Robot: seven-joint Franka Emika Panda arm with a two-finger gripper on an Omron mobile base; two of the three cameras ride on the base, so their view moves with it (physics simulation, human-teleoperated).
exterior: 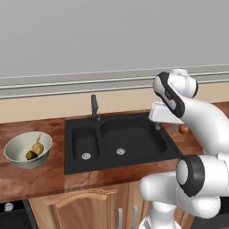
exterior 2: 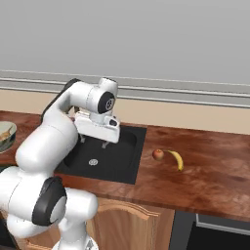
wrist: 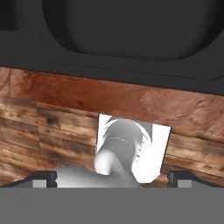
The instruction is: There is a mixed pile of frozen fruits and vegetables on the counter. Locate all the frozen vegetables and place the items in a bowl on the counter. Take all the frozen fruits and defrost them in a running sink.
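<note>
Gripper [exterior 2: 104, 143], fingers apart and empty, hangs over the black double-basin sink [exterior: 134, 134]; left, the wide greenish-cream bowl [exterior: 18, 147] holds a tan bulb [exterior: 38, 147] and dark olive lump [exterior: 31, 155].

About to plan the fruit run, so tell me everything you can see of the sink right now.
The sink is a glossy black double basin set into the reddish-brown counter: a narrow basin on its left, a wide one on its right, each with a silver drain. A slim black faucet stands upright at the back rim. No water or food shows in it. The claw hangs above the wide basin.
</note>
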